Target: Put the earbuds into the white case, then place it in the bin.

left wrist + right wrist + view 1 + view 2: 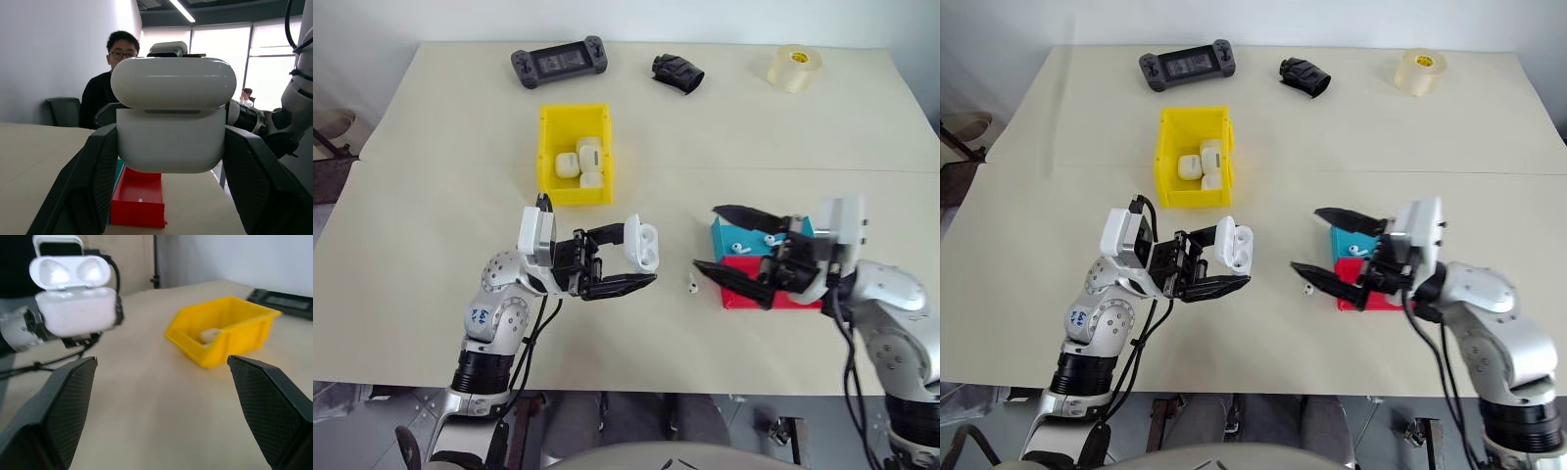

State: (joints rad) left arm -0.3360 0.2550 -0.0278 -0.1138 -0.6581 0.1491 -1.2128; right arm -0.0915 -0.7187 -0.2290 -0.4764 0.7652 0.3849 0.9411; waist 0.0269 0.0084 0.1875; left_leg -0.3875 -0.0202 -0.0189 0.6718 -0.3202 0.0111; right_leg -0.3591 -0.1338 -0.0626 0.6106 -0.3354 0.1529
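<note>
Table (431, 196) carries the yellow bin (574, 186) w/ several white cases inside, at 12 o'clock from the L gripper (625, 257). L gripper's clenched round the white case (641, 245), lid flipped up, held off the table. R gripper (717, 239) spread wide, nothing in it, at 3 o'clock from case. One earbud (691, 286) lies on the table btwn them; more earbuds (752, 241) in blue tray (724, 235), beside red tray (749, 294).

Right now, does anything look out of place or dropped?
Yes. One earbud lies loose on the table, beside the red tray, between the open right gripper and the open white case held by the left gripper.
</note>
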